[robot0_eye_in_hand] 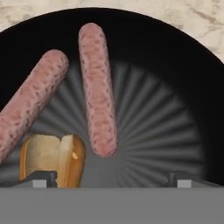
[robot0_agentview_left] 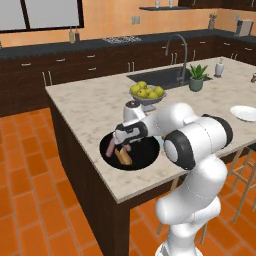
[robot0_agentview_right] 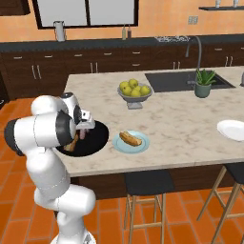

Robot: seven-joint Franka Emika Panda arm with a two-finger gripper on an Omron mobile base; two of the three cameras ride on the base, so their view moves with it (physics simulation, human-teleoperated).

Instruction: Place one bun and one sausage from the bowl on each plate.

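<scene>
My gripper [robot0_agentview_left: 116, 147] hangs open just above the black bowl [robot0_agentview_left: 145, 159] at the island's near edge. In the hand view the gripper [robot0_eye_in_hand: 111, 179] has nothing between its fingertips [robot0_eye_in_hand: 41, 179]. Two sausages lie in the bowl [robot0_eye_in_hand: 153, 109]: one sausage [robot0_eye_in_hand: 98, 89] straight ahead, the other sausage [robot0_eye_in_hand: 30, 103] slanting at the left. A bun [robot0_eye_in_hand: 54, 159] lies just by the left fingertip. Right of the bowl [robot0_agentview_right: 97, 140] sits the pale blue plate [robot0_agentview_right: 125, 147] with another bun [robot0_agentview_right: 130, 138] on it. The white plate [robot0_agentview_right: 232, 129] lies bare, far to the right.
A grey footed bowl of yellow-green fruit [robot0_agentview_right: 135, 93] stands behind the blue plate. Further back are the sink [robot0_agentview_left: 160, 77] with its tap and a potted plant [robot0_agentview_right: 204, 83]. Stools [robot0_agentview_right: 143, 183] stand under the island's near side.
</scene>
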